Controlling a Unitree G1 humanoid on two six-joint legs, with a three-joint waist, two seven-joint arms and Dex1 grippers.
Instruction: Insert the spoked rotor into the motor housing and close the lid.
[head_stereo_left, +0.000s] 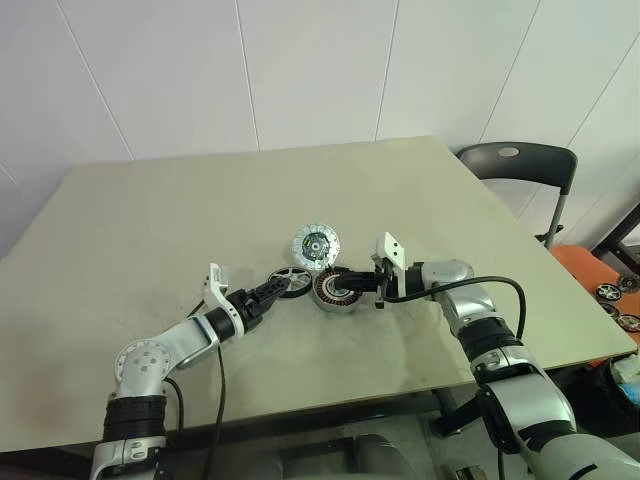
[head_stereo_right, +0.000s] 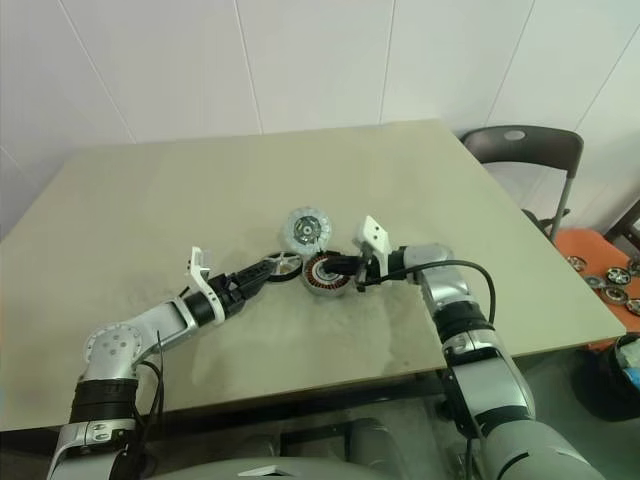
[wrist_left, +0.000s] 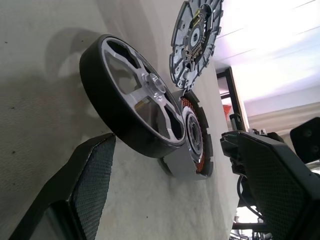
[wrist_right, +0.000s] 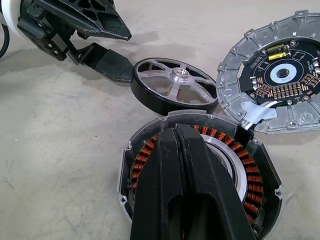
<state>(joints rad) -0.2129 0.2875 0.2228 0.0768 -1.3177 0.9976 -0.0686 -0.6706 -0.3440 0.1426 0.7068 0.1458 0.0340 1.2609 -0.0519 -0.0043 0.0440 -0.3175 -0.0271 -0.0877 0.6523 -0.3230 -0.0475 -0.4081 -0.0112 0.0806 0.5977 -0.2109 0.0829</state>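
Mid-table (head_stereo_left: 150, 220), open left claw (head_stereo_left: 270, 291) flanks spoked rotor (head_stereo_left: 291, 281); closed right claw (head_stereo_left: 350, 283) over motor housing (head_stereo_left: 334, 292).

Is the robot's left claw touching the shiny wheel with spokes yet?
Cannot tell. In the right wrist view, one black finger of the open left gripper reaches the shiny spoked rotor's dark rim, showing no clear gap or contact.

Shiny metal rotor (wrist_right: 176, 86), perhaps rubber-rimmed
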